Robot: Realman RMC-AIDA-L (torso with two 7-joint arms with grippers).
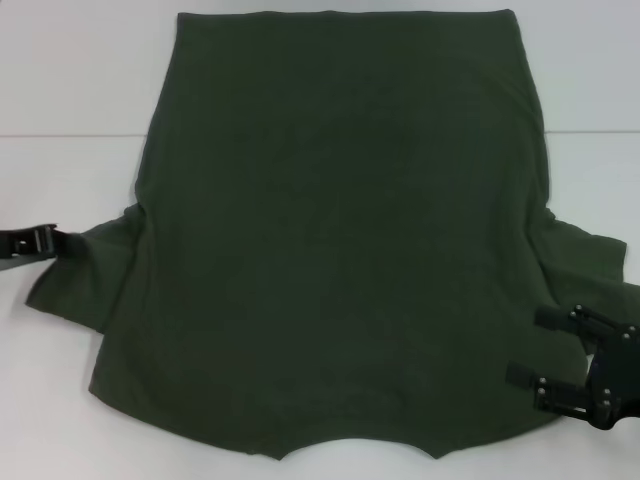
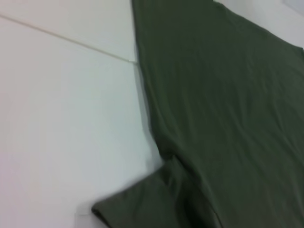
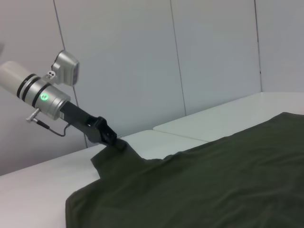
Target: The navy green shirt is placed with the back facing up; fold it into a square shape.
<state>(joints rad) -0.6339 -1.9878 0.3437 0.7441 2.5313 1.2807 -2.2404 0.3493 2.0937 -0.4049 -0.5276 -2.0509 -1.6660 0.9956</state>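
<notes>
The right end effector (image 1: pixel 545 355) sat with fingers spread at the near right edge of the navy green shirt (image 1: pixel 330 240), which lay flat on the white bench (image 1: pixel 70 90). The left end effector (image 1: pixel 52 241) pinched the left sleeve's edge, with bare bench beyond; the right wrist view alone showed its arm before a wall (image 3: pixel 142 57).

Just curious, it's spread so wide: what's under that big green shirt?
A white table shows around the navy green shirt. Whatever lies directly beneath is covered; the cloth lies flat, without bulges.

Bright, even light; faint shadows; left wrist view blurred.
</notes>
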